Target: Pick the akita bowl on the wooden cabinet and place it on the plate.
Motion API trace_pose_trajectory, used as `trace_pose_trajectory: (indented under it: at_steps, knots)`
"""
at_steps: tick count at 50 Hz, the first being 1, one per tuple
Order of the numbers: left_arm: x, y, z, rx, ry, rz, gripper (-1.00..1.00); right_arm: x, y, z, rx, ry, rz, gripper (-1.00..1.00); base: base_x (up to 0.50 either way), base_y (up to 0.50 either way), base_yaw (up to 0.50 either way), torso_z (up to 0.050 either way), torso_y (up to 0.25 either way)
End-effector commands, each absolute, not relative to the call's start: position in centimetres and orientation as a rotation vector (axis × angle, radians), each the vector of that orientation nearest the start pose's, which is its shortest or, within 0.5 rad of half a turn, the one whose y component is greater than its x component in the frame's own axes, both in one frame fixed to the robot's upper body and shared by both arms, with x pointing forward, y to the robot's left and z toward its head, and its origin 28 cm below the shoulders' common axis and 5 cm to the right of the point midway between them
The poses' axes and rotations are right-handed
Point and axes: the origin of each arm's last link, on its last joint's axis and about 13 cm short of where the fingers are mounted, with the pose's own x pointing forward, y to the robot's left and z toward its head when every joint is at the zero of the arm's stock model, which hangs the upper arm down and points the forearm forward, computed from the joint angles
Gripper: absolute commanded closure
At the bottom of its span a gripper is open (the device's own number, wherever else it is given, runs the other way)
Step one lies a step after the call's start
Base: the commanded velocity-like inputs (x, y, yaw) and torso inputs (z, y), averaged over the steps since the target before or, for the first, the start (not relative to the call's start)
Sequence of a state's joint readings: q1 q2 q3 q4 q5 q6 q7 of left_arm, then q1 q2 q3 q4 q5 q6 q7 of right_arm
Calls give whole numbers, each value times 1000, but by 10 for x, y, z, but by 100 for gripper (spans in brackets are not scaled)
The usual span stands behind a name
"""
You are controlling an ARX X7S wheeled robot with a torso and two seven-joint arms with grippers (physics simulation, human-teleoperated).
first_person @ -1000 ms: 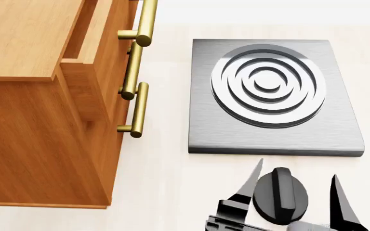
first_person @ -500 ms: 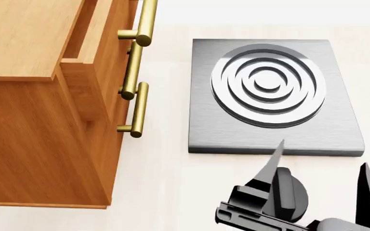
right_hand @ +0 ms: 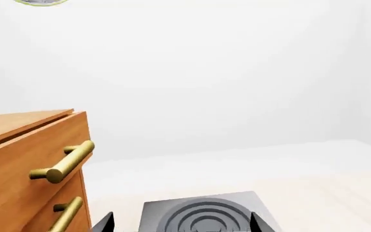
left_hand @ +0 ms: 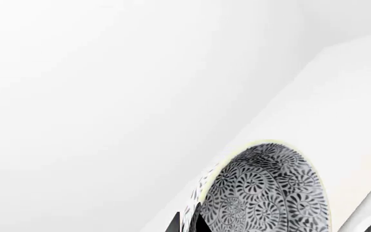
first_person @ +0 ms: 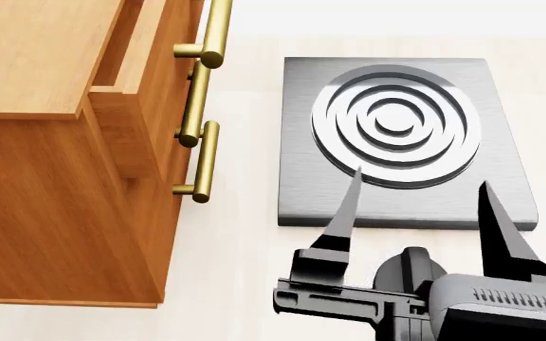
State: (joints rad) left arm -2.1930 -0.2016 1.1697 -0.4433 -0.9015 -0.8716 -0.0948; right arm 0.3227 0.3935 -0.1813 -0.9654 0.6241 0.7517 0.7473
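In the left wrist view the akita bowl (left_hand: 269, 188) fills the lower part of the picture, white outside with a dense grey-black swirl pattern inside. My left gripper (left_hand: 189, 223) is shut on its rim, one dark fingertip on each side of the wall. The wooden cabinet (first_person: 55, 177) stands at the left of the head view, and no bowl shows on the part of its top in view. The plate is out of view. My right gripper (first_person: 421, 183) hangs open over the front edge of the stove, nothing between its fingers; the right wrist view shows it (right_hand: 181, 223) the same.
A grey square stove (first_person: 301, 142) with a ringed burner lies right of the cabinet; its black knob (first_person: 408, 264) is half hidden behind my right gripper. Brass bar handles (first_person: 207, 160) stick out from the cabinet's drawers, and the top drawer is slightly open. The stove (right_hand: 205, 212) shows between the right fingers.
My right gripper has moved forward from the near edge over the knob to the stove's front edge, staying open. Cabinet and stove have not moved.
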Motion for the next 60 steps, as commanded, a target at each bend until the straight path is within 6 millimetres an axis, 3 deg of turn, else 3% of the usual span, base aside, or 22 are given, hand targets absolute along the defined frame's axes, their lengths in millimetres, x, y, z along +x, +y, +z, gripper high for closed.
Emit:
trace_pose_trajectory:
  at_steps: [1,28,33,43,60]
  knots:
    - [286,132,497,765,-381,-308,100,177,-84,206,43,-376,15,-100,0,0,0,0,0]
    - [244,113,477,842,-467,-452,100,163,-83,215,38,-446,48,-100,0,0,0,0,1]
    - [241,112,477,839,-486,-466,100,162,-83,217,41,-452,48,-100,0,0,0,0,0]
    - [230,109,456,863,-499,-504,100,162,-84,217,39,-454,38,-100,0,0,0,0,0]
    - [233,105,427,856,-465,-560,100,160,-84,218,36,-462,36,-100,0,0,0,0,1]
